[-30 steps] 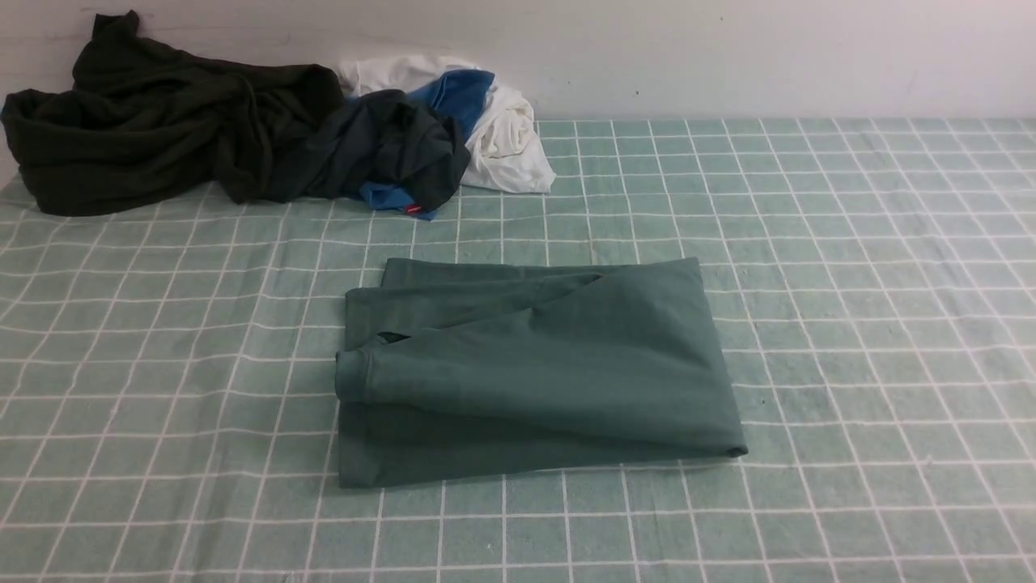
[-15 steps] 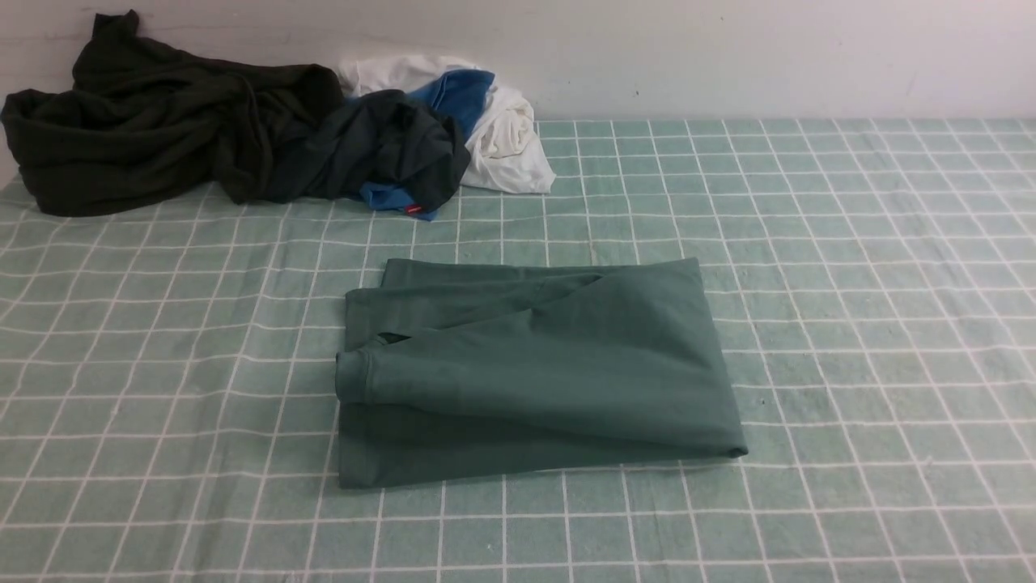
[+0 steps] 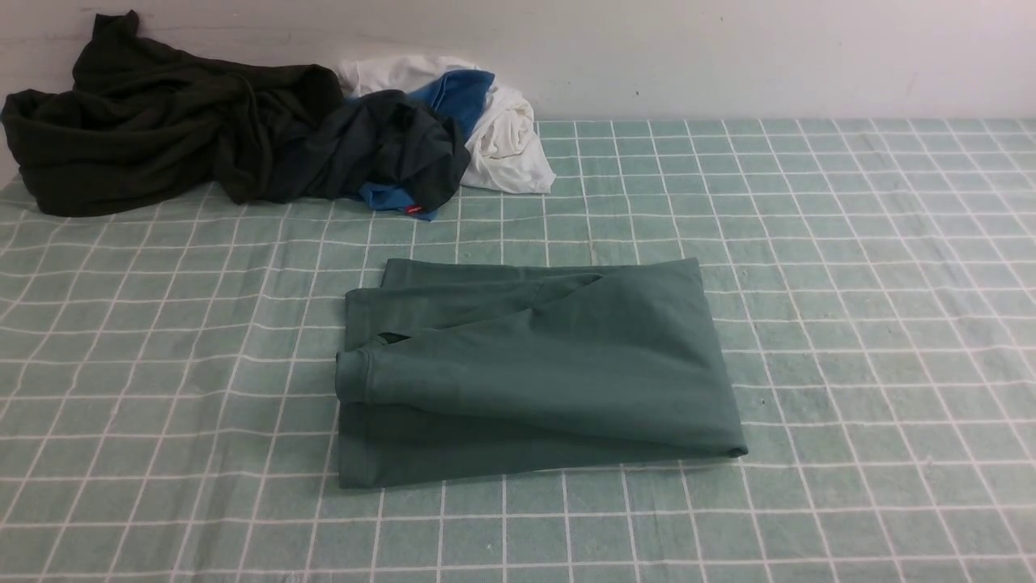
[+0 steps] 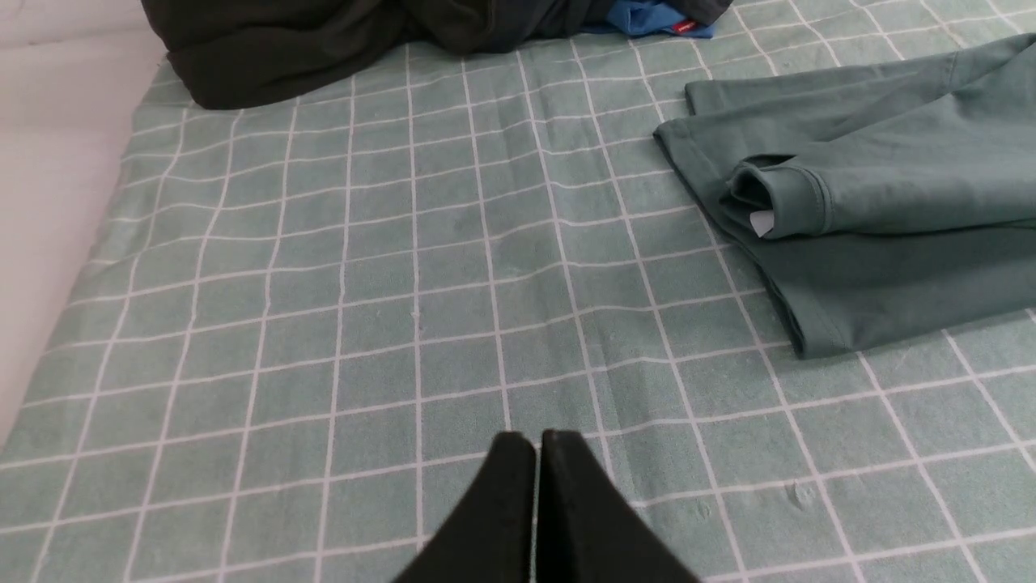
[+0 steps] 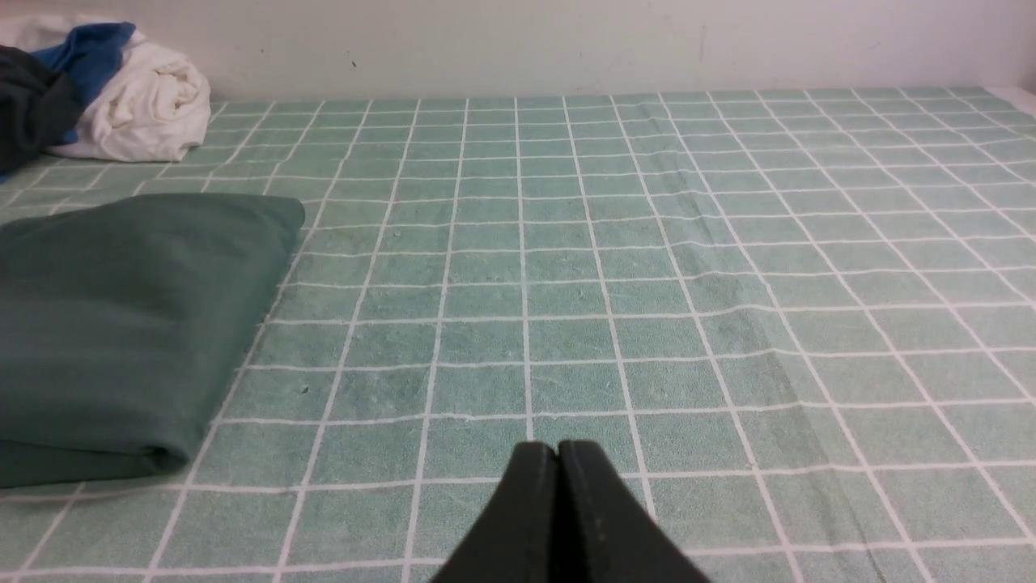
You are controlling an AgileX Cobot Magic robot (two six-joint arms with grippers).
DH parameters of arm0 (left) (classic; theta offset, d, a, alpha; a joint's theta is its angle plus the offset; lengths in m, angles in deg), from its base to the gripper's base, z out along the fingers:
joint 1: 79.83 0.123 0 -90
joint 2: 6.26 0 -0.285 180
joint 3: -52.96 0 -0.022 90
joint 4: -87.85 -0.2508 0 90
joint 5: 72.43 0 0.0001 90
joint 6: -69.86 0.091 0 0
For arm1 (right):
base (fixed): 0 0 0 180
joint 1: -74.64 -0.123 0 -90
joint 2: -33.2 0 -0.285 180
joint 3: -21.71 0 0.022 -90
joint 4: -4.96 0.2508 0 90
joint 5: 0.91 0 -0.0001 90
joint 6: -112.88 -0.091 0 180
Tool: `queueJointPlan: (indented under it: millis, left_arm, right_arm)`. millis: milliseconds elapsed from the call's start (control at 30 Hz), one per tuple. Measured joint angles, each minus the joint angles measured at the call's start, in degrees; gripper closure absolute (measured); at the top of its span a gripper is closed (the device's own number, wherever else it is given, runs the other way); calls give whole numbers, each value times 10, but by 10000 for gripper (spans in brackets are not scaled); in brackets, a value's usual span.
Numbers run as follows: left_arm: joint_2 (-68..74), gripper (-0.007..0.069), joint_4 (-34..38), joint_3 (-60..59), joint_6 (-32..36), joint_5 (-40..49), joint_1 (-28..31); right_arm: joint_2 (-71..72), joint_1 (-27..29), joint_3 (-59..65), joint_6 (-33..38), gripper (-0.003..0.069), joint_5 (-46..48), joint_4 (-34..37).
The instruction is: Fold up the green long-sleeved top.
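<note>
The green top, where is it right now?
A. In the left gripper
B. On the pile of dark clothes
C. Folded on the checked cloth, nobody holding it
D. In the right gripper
C: the green top lies folded on the checked cloth, both grippers shut and away from it.

Front view looks down across the cloth; both wrist views sit low, sharing the top

Green long-sleeved top: soft matt jersey cloth, showing smooth. Checked cover lying over counter: matt terry-like cloth, looking slightly rough. Left-arm fingers: showing matt black.
</note>
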Motion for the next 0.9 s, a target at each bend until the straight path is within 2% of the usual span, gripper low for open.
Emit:
queueJointPlan:
  millis: [333, 433, 500, 567, 600, 667, 767, 900]
  left_arm:
    - [0, 628, 8, -29, 0, -22, 2]
    - [-7, 628, 39, -67, 0, -127, 22]
    - [-15, 628, 59, -108, 0, -239, 44]
    - [-18, 628, 71, -135, 0, -299, 64]
    - [-19, 628, 81, -178, 0, -377, 89]
    - [-20, 628, 90, -221, 1, -427, 118]
    - [-38, 628, 93, -275, 16, -443, 142]
    - [-57, 628, 126, -301, 56, -419, 148]
  right_arm:
    - [0, 0, 0, 0, 673, 0, 0]
    - [0, 0, 0, 0, 673, 0, 0]
    - [0, 0, 0, 0, 673, 1, 0]
    - [0, 0, 0, 0, 673, 1, 0]
    - [0, 0, 0, 0, 673, 1, 0]
    - [0, 0, 0, 0, 673, 1, 0]
    - [0, 0, 0, 0, 673, 1, 0]
    - [0, 0, 0, 0, 673, 1, 0]
